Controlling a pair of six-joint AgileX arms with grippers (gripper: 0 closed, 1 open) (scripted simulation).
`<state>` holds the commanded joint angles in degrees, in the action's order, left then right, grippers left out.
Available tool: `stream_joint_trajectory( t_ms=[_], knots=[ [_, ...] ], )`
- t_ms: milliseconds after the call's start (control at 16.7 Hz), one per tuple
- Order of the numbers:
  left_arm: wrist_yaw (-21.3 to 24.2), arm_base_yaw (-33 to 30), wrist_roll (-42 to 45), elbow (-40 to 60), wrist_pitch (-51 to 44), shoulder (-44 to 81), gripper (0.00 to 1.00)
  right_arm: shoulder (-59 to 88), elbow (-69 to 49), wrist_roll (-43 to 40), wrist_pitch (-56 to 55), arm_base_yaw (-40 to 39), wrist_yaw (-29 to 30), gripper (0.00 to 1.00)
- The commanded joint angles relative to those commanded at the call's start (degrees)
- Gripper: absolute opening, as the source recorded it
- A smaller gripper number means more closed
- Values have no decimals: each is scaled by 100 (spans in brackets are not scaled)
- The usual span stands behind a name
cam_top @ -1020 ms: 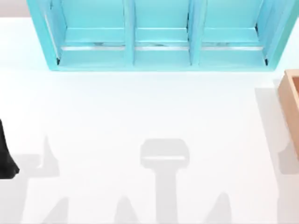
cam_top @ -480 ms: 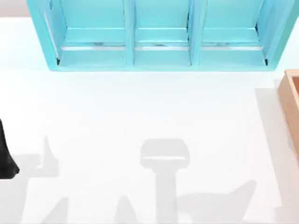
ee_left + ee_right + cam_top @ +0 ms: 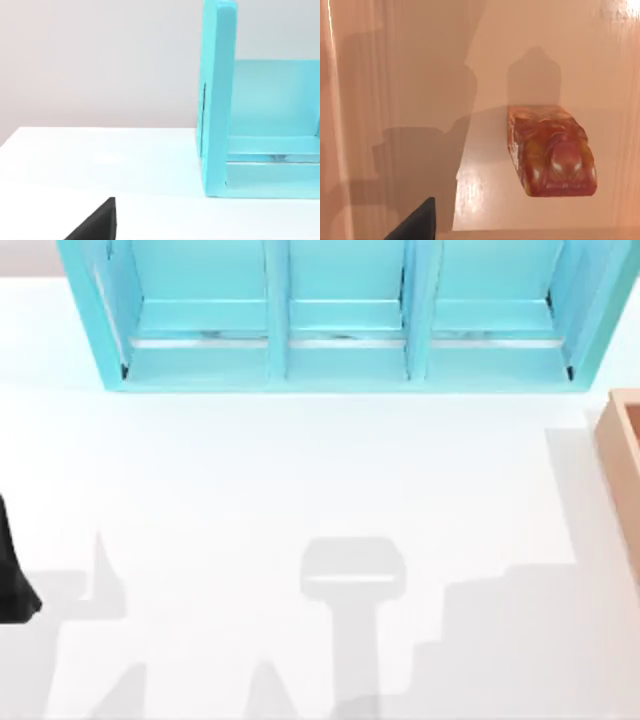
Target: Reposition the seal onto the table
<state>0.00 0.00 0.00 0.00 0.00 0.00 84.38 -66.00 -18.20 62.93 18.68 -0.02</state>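
- In our right wrist view the seal [image 3: 551, 151] lies on its side on the glossy tan wooden floor of the box [image 3: 395, 75], its orange-brown body and rounded dark red end both visible.
- A dark tip of one of our right fingers [image 3: 417, 222] juts in at about 7 o'clock in that view; the seal sits well apart from it, toward 3 o'clock, with bare wood between them and nothing touching the seal.
- We cannot tell whether the right fingers are released or clenched, since just that one dark tip shows.
- Shadows of the arm fall across the box floor beside the seal and over part of it.
- From above, the tan wooden box [image 3: 622, 470] sits at the 3 o'clock edge of the white surface [image 3: 300, 480], and a broad stepped shadow spreads over the surface at about 4 to 5 o'clock, just beside the box.
- The turquoise shelf unit [image 3: 340, 315] with three compartments stands at 12 o'clock on the surface.
- Our left arm [image 3: 12, 575] is parked at the 9 o'clock edge of the top view, a dark shape against the white.
- In the left wrist view a dark tip of a left finger [image 3: 97, 225] shows low over the surface, with the shelf unit's end wall beyond it; we cannot tell whether those fingers are released or clenched either.
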Motion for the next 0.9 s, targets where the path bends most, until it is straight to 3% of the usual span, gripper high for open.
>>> stream_joint_trajectory(
  t_ms=[300, 900],
  knots=[
    [0, 0, 0, 0, 0, 0, 100, 746, -468, -156, 590, 172, -11, 100],
    [0, 0, 0, 0, 0, 0, 100, 816, -35, -132, 109, 150, -11, 100]
  ],
)
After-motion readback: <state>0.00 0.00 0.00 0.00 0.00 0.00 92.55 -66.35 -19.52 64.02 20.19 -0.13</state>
